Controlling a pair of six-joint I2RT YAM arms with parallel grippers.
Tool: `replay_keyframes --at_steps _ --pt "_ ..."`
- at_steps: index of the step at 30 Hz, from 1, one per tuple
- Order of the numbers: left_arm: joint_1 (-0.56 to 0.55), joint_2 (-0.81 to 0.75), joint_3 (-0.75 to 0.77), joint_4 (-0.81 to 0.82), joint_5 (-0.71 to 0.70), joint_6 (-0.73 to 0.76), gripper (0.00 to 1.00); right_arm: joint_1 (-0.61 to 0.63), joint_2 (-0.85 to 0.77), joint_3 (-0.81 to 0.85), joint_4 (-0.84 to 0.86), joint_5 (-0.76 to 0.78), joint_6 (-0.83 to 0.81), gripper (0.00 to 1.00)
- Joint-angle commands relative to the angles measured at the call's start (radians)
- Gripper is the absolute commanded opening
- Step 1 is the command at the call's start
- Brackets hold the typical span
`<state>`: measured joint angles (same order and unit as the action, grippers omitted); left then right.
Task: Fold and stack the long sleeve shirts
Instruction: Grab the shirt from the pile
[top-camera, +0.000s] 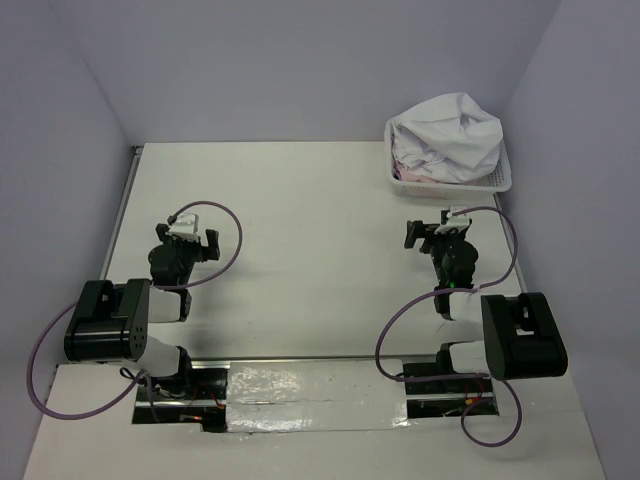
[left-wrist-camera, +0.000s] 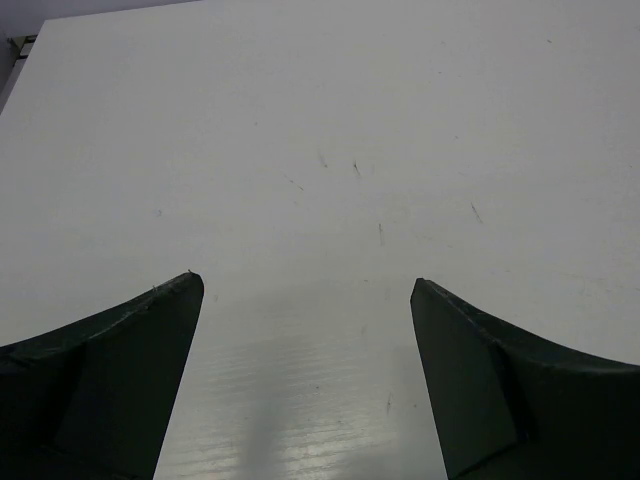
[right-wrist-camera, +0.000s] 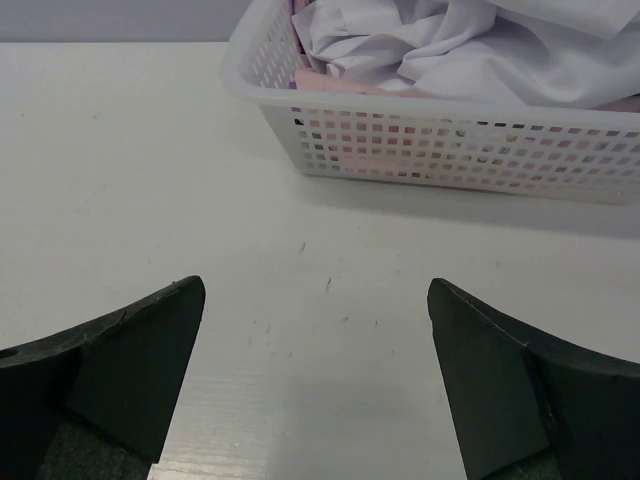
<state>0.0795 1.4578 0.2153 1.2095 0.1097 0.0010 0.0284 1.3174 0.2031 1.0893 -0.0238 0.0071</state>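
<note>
As heaped in basket (top-camera: 455, 186) | long sleeve shirts (top-camera: 450, 125): white; crumpled (unfolded)

Top external view looks down from above and behind the arm bases, covering the whole table (top-camera: 300, 210), with the lattice basket (top-camera: 440, 186) at its far right. Right wrist view, low between the fingers of the right gripper (right-wrist-camera: 315, 290), faces the basket closely; both views share it. Left wrist view faces tabletop well left of the basket.
</note>
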Motion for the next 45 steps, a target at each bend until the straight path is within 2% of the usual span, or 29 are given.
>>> replay_keyframes --at_steps 1,4,7,8,9,10,11,12,13,14,15,16,17,19,21,22,24,26,30,31,33,35,40,41,42,44,45 --pt "-0.006 0.006 0.010 0.065 0.012 0.019 0.99 0.007 -0.010 0.005 0.052 -0.004 0.002 1.00" --pt "-0.006 0.003 0.010 0.053 0.015 0.022 0.99 0.005 -0.029 0.015 0.035 -0.004 0.002 1.00" --pt "-0.004 0.004 0.009 0.061 0.012 0.019 0.99 0.007 -0.119 0.123 -0.228 0.019 0.008 1.00" --pt "-0.004 0.006 0.009 0.068 0.013 0.022 0.99 0.005 -0.141 0.200 -0.368 0.022 0.017 1.00" --pt "-0.001 -0.020 0.006 0.070 0.049 0.034 0.99 0.001 -0.179 0.232 -0.431 0.016 0.027 0.99" --pt "0.003 -0.060 0.001 0.062 0.086 0.048 0.99 0.001 -0.194 0.266 -0.475 -0.055 0.016 0.94" --pt "0.000 -0.103 0.021 -0.052 0.106 0.048 0.99 0.001 -0.207 0.335 -0.553 -0.100 0.005 0.75" --pt "0.002 -0.153 0.062 -0.170 0.137 0.063 0.99 -0.001 -0.213 0.373 -0.595 -0.134 0.005 0.64" --pt "0.000 -0.228 0.184 -0.306 0.228 0.106 0.99 -0.001 -0.207 0.471 -0.635 -0.154 0.042 0.48" --pt "0.002 -0.247 0.249 -0.488 0.249 0.108 0.99 -0.002 -0.166 0.531 -0.731 -0.154 0.066 0.42" --pt "-0.001 -0.263 0.363 -0.549 0.242 0.114 0.99 -0.001 -0.132 0.659 -0.782 -0.145 0.092 0.38" --pt "-0.006 -0.260 0.413 -0.594 0.242 0.149 0.99 -0.004 -0.095 0.726 -0.830 -0.127 0.115 0.38" --pt "-0.021 -0.252 0.461 -0.661 0.204 0.196 0.99 -0.004 -0.004 0.799 -0.929 -0.079 0.167 0.48" --pt "-0.041 -0.211 0.582 -0.732 0.170 0.438 0.99 -0.007 0.093 0.998 -1.058 -0.032 0.212 0.70" --pt "-0.067 -0.150 0.704 -0.844 0.063 0.560 0.99 -0.012 0.242 1.116 -1.109 0.037 0.260 0.78" --pt "-0.070 -0.130 0.740 -0.870 -0.020 0.553 0.99 -0.013 0.343 1.224 -1.162 0.076 0.267 0.83" --pt "-0.070 -0.084 0.814 -0.960 -0.074 0.528 0.99 -0.016 0.446 1.347 -1.236 0.187 0.313 0.85" --pt "-0.070 -0.076 0.868 -0.990 -0.105 0.519 0.99 -0.021 0.590 1.542 -1.338 0.241 0.349 0.86" --pt "-0.069 -0.093 0.855 -0.993 -0.102 0.519 0.99 -0.021 0.827 1.832 -1.431 0.344 0.372 0.90" --pt "-0.067 -0.091 0.855 -1.002 -0.094 0.518 0.99 -0.021 0.876 1.963 -1.488 0.393 0.378 0.91" --pt "-0.069 -0.079 0.857 -1.016 -0.094 0.505 0.99 -0.021 1.000 2.115 -1.532 0.418 0.367 0.93" --pt "-0.067 -0.065 0.857 -1.028 -0.093 0.507 0.99 -0.021 1.048 2.135 -1.534 0.407 0.328 0.98" --pt "-0.067 -0.021 0.860 -0.998 -0.097 0.513 0.99 -0.021 1.073 2.058 -1.523 0.450 0.283 0.97" --pt "-0.067 -0.008 0.865 -0.995 -0.091 0.511 0.99 -0.021 1.071 2.044 -1.513 0.459 0.271 0.93" --pt "-0.067 -0.002 0.877 -0.998 -0.079 0.508 0.99 -0.021 1.060 2.020 -1.488 0.463 0.255 0.72" --pt "-0.066 0.018 0.897 -1.007 -0.070 0.487 0.99 -0.021 1.051 1.994 -1.467 0.452 0.234 0.46" --pt "-0.067 0.022 0.906 -1.010 -0.059 0.482 0.99 -0.021 1.037 1.990 -1.453 0.441 0.228 0.22"
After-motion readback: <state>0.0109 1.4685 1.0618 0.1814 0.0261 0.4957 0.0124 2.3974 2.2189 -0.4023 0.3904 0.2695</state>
